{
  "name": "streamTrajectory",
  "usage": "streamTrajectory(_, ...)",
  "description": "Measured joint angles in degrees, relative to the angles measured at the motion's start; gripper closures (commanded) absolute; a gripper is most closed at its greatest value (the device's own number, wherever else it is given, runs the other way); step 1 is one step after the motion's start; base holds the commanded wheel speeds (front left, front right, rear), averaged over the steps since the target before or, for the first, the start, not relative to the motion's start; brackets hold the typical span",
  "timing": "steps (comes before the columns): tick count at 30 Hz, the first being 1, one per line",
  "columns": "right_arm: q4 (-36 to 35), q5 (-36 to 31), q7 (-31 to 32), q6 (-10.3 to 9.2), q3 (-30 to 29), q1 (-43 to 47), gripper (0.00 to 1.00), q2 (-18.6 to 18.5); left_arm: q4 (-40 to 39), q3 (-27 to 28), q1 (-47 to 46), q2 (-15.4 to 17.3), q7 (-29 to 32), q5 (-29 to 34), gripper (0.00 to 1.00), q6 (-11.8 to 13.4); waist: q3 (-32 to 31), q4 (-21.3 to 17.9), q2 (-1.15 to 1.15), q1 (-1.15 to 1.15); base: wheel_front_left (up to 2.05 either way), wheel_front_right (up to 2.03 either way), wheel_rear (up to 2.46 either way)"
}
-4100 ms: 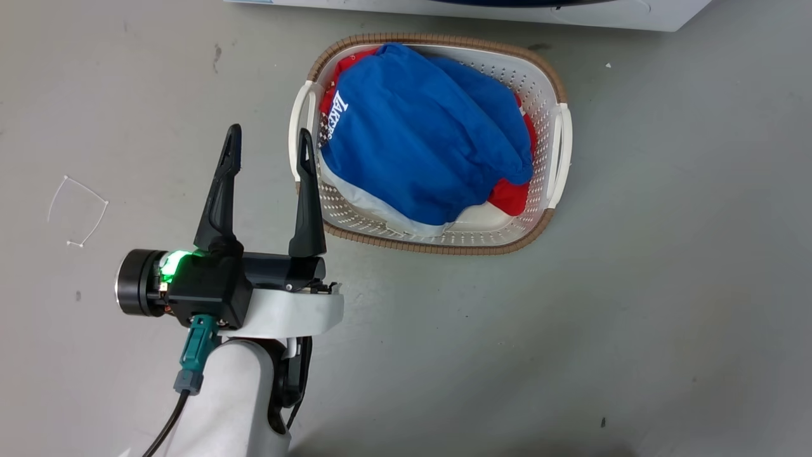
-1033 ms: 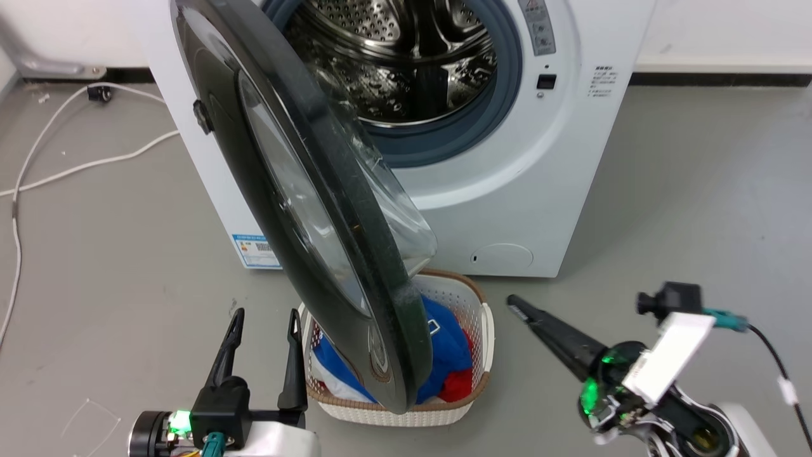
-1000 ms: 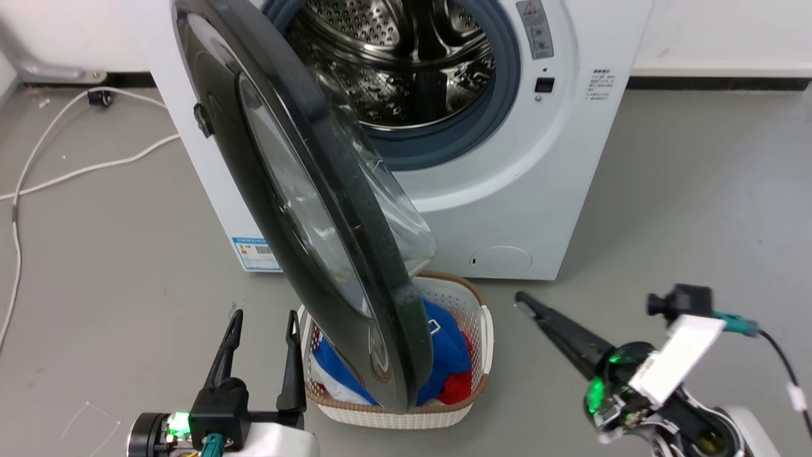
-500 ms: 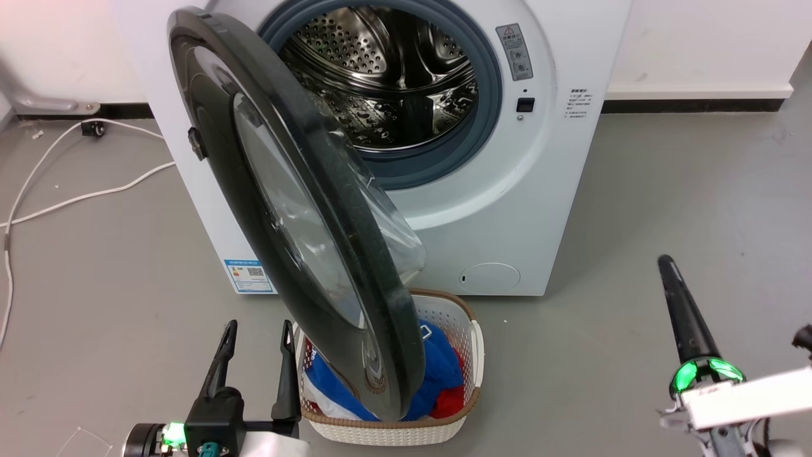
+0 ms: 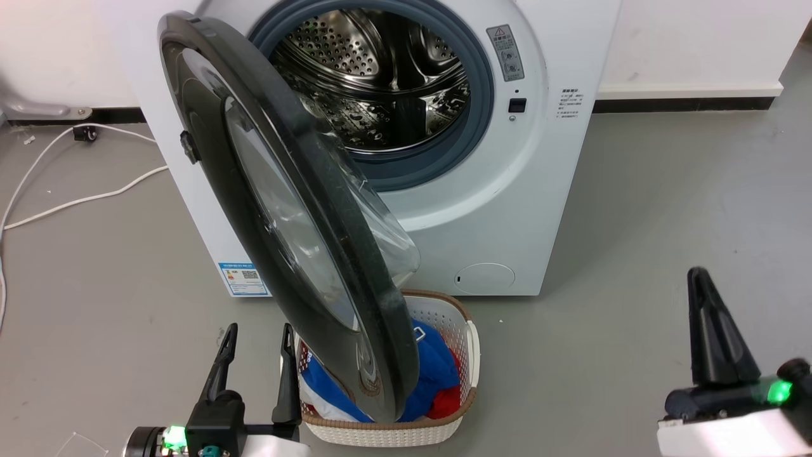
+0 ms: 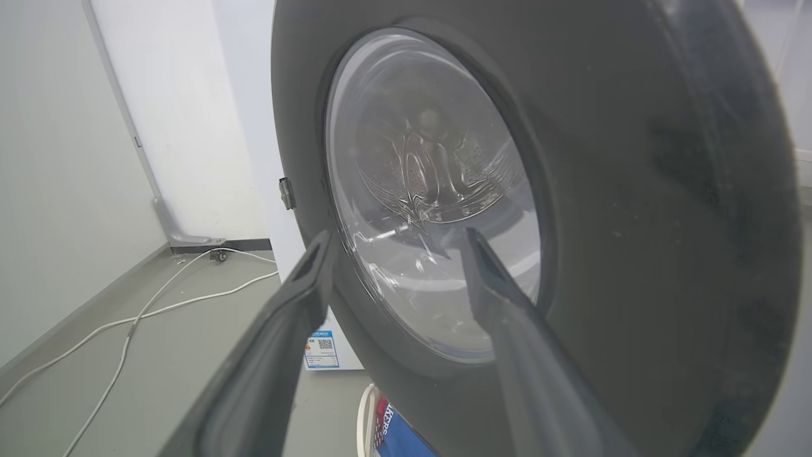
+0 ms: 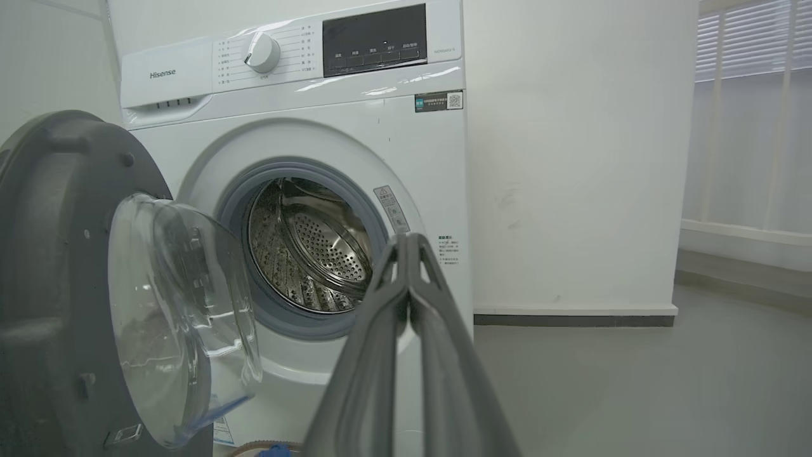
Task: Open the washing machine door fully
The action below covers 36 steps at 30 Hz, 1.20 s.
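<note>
A grey floor [image 5: 634, 209] runs to a white wall, with a white cable [image 5: 76, 202] trailing at the far left. At the lower left, the left gripper [image 5: 260, 331] has its fingers spread and empty. It sits just beside a white laundry basket [image 5: 471, 355] of blue and red clothes, facing the outer side of the washing machine door [image 5: 285, 241] without touching it. The door stands partly swung out from its hinge on the left, its lower edge above the basket. Behind it, the washing machine [image 5: 539, 190] shows its steel drum [image 5: 374, 82], grey seal [image 5: 472, 127], blue label sticker [image 5: 242, 279] and round hatch [image 5: 485, 278]. At the lower right, the right gripper [image 5: 698, 279] has its fingers pressed together on nothing, well apart from the door.
</note>
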Motion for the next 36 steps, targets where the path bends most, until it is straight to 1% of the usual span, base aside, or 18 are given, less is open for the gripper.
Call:
streamTrajectory(2,0.3,-2.4,0.0,0.0,-1.2,1.2,1.0,1.8,0.0,-0.1,0.0,0.0,0.0,0.0,0.0,0.0,0.0,0.1,0.0,0.0,0.0,0.0,0.0)
streamTrajectory(4,1.2,-5.1,0.0,0.0,-2.0,2.2,1.0,2.2,0.1,-0.2,0.0,0.0,0.0,0.0,0.0,0.0,0.0,0.2,0.0,0.0,0.0,0.0,0.0)
streamTrajectory(8,3.8,-7.2,0.0,0.0,-4.0,4.2,1.0,3.1,0.1,-0.4,0.0,0.0,0.0,0.0,0.0,0.0,0.0,0.6,0.0,0.0,0.0,0.0,0.0)
streamTrajectory(10,5.0,-6.1,0.0,0.0,-4.6,4.7,1.0,3.3,0.1,-0.4,0.0,0.0,0.0,0.0,0.0,0.0,0.0,0.7,0.0,0.0,0.0,0.0,0.0)
streamTrajectory(11,5.4,-5.0,0.0,0.0,-4.7,4.9,0.72,3.3,0.1,-0.3,0.0,0.0,0.0,0.0,0.0,0.0,0.0,0.7,0.0,0.0,0.0,0.0,0.0)
streamTrajectory(12,6.3,-3.8,0.0,0.0,-4.6,5.6,0.0,3.4,0.2,-0.1,0.0,0.0,0.0,0.0,0.0,0.0,-0.2,0.7,0.0,0.0,0.0,0.0,0.0)
streamTrajectory(14,6.4,-5.4,0.0,0.0,-4.2,5.7,0.0,3.4,0.3,-0.1,0.0,0.0,0.0,0.0,0.0,0.0,-0.2,0.7,0.0,0.0,0.0,0.0,0.0)
streamTrajectory(16,7.2,-2.6,0.0,0.01,-4.7,5.7,0.0,3.4,0.4,-0.1,0.0,0.0,0.0,0.0,0.0,0.0,-0.2,0.7,0.0,0.0,0.0,0.0,0.0)
streamTrajectory(18,7.4,-3.5,0.0,0.0,-4.9,5.8,0.0,3.4,0.5,-0.1,0.0,0.0,0.0,0.0,0.0,0.0,-0.2,0.8,0.0,0.0,0.0,0.0,0.0)
streamTrajectory(21,8.0,-2.2,0.0,0.01,-5.0,5.8,0.0,3.4,0.7,-0.1,0.0,0.0,0.0,0.0,0.0,0.0,-0.2,0.8,0.0,0.01,0.0,0.0,0.0)
streamTrajectory(36,8.3,-3.4,0.0,0.0,-3.9,5.8,0.0,3.4,1.1,-0.1,0.1,0.0,0.0,-0.1,0.0,0.0,-0.4,1.0,0.0,0.0,0.0,0.0,0.0)
